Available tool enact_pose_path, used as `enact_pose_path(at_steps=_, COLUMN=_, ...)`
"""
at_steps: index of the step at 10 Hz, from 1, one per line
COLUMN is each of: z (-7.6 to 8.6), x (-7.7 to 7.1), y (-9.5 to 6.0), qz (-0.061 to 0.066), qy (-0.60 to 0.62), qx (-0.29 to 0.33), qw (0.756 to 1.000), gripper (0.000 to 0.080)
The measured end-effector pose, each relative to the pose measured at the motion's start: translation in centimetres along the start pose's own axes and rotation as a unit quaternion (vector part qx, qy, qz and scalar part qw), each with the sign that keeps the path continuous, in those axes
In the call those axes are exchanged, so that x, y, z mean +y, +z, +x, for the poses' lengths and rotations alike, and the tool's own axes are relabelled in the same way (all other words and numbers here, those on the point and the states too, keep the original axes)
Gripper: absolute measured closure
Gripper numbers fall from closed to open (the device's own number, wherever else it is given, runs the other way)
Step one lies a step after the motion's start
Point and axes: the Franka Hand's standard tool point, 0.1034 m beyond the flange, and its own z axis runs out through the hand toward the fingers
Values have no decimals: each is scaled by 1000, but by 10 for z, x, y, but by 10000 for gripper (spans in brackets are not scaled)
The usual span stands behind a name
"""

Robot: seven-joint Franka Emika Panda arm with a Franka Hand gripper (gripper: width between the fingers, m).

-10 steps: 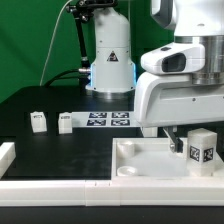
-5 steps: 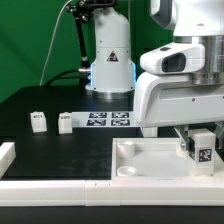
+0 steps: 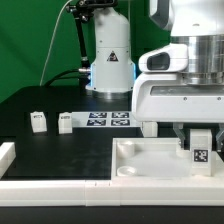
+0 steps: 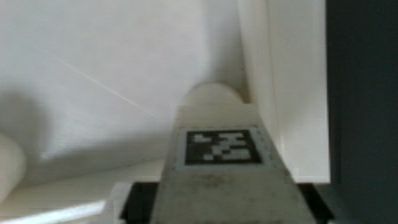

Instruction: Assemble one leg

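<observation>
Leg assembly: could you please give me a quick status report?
Claw shut on the leg. Leg upright, low over the tray's corner at the exterior view's right. Nothing in the way.

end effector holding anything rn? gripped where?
Yes: the end effector holds a leg by its upper end, tagged face outward, over the tray.

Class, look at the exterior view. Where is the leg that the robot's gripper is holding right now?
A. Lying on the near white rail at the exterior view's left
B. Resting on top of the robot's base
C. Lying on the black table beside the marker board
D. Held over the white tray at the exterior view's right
D: the gripper grips the tagged leg right over the white tray.
</observation>
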Motion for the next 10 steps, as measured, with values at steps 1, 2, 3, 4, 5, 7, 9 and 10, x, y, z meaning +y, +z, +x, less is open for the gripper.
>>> enact_pose_path(at_steps=1, z=0, x=0, y=0, qz=0, qy=51, qx=0, qw=999, gripper=511)
enact_pose_path(at_steps=2, z=0, x=0, y=0, qz=-1, qy=108, qx=1, qw=994, gripper=511)
enact_pose_path(at_steps=3, z=-1, x=0, y=0, qz=-2, qy=151, qx=1, qw=988, gripper=511)
enact_pose_path(at_steps=4, z=-1, x=0, y=0, qz=-4, qy=218, qx=3, qw=976, gripper=511)
enact_pose_path(at_steps=5, z=-1, x=0, y=0, qz=-5, qy=242, qx=3, qw=970, gripper=511)
enact_pose_path(at_steps=7, z=-1, x=0, y=0, qz=-4, qy=289, qx=3, qw=957, gripper=509)
enact_pose_path(at_steps=9, z=-1, x=0, y=0, qz=-4, qy=261, qx=3, qw=965, gripper=317)
enact_pose_path(at_steps=10, z=-1, x=0, y=0, qz=-4, qy=248, qx=3, qw=969, gripper=317)
